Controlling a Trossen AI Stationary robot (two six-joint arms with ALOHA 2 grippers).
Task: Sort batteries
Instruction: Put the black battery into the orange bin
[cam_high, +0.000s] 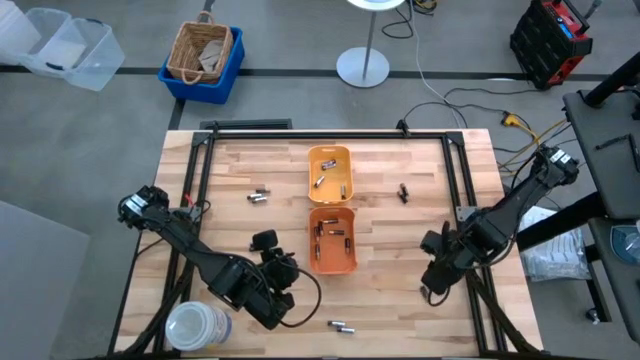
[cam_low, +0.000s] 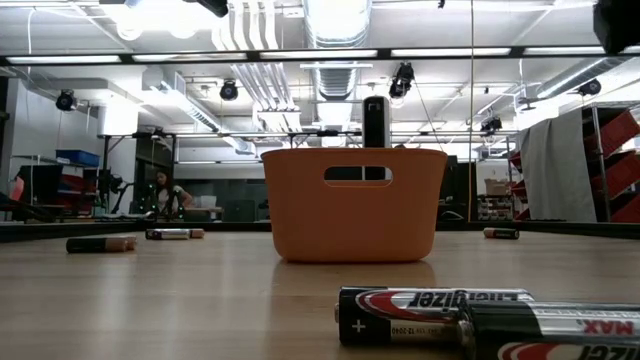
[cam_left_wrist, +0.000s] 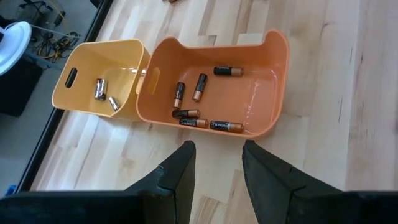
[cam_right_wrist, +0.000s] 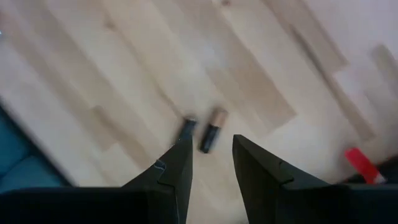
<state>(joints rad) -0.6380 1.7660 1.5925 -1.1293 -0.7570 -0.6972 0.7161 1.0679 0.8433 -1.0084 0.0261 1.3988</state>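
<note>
The sorting looks partly done. The orange tray (cam_left_wrist: 214, 87) holds about six copper-and-black batteries (cam_left_wrist: 199, 86), and the yellow tray (cam_left_wrist: 99, 81) touching it holds a few silvery ones (cam_left_wrist: 99, 89). Loose batteries are left on the counter (cam_high: 400, 280): a pair (cam_high: 259, 196) near the yellow tray's left side, a dark pair (cam_high: 403, 192) to its right, and a pair (cam_high: 342, 326) at the near edge.

The left claw (cam_left_wrist: 216, 155) hangs just left of the orange tray, fingers apart and holding nothing. The right claw (cam_right_wrist: 210, 155) hovers over another pair, fingers apart and empty too.

In the low view, the closest battery reads "Energizer" (cam_low: 437, 303) with a plus sign at its end, and the one beside it reads "MAX" (cam_low: 605, 330). Other labels are too small to read.
</note>
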